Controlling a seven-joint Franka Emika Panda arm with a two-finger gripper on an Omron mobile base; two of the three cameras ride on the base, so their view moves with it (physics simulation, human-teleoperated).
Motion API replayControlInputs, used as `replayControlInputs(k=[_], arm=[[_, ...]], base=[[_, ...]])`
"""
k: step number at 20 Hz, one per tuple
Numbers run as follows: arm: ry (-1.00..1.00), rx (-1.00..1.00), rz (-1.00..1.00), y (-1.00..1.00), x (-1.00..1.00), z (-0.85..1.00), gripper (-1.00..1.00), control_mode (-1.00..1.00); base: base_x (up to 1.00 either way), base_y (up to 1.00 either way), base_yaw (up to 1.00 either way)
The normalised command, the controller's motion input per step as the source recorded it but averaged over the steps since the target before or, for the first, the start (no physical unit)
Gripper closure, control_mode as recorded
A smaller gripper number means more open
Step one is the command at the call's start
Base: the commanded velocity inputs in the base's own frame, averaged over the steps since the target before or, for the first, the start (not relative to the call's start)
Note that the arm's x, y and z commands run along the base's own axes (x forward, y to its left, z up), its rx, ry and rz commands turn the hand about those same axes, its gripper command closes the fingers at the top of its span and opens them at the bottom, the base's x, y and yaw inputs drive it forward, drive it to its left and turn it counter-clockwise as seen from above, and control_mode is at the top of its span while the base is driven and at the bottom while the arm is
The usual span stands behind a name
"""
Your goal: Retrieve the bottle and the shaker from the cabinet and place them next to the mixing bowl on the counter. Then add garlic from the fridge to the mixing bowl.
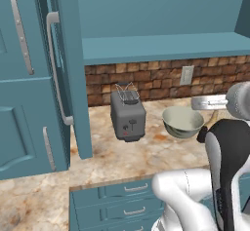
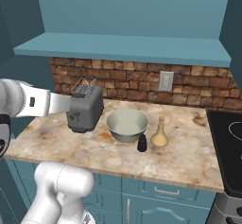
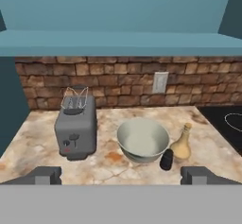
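On the counter (image 2: 189, 147), shaker (image 2: 142, 143) and bottle (image 2: 159, 133) beside mixing bowl (image 2: 126, 125), fingers (image 3: 121, 176) spread wide, holding nothing.

My arm reaches up and forward from the base, forearm level. My gripper (image 3: 121, 175) points straight ahead, its two fingertips (image 3: 45, 175) spread wide, holding nothing.

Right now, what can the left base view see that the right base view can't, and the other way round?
Left base view alone: the fridge with its teal doors and silver handles. Right base view alone: a black stovetop. Both share the mixing bowl, the grey toaster, the counter, the brick wall and the cabinet.
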Motion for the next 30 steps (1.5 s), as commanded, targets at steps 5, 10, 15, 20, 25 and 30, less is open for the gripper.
replayControlInputs(k=[5,10,15,20,25,30], arm=[[-0.02,0.00,0.00,0.05,-0.52,0.34,-1.00,-1.00],[0.00,0.00,0.00,0.00,0.00,0.00,-1.00,-1.00],[0.00,0.00,0.00,0.00,0.00,0.00,-1.00,-1.00],[0.00,0.00,0.00,0.00,0.00,0.00,-1.00,1.00],[0.00,0.00,0.00,0.00,0.00,0.00,-1.00,1.00],[0.00,0.00,0.00,0.00,0.00,0.00,-1.00,1.00]], base=[[0.00,0.00,0.00],[0.00,0.00,0.00],[0.00,0.00,0.00],[-0.50,-0.07,0.00],[-1.00,-0.37,-0.08],[-0.91,-0.49,-0.25]])
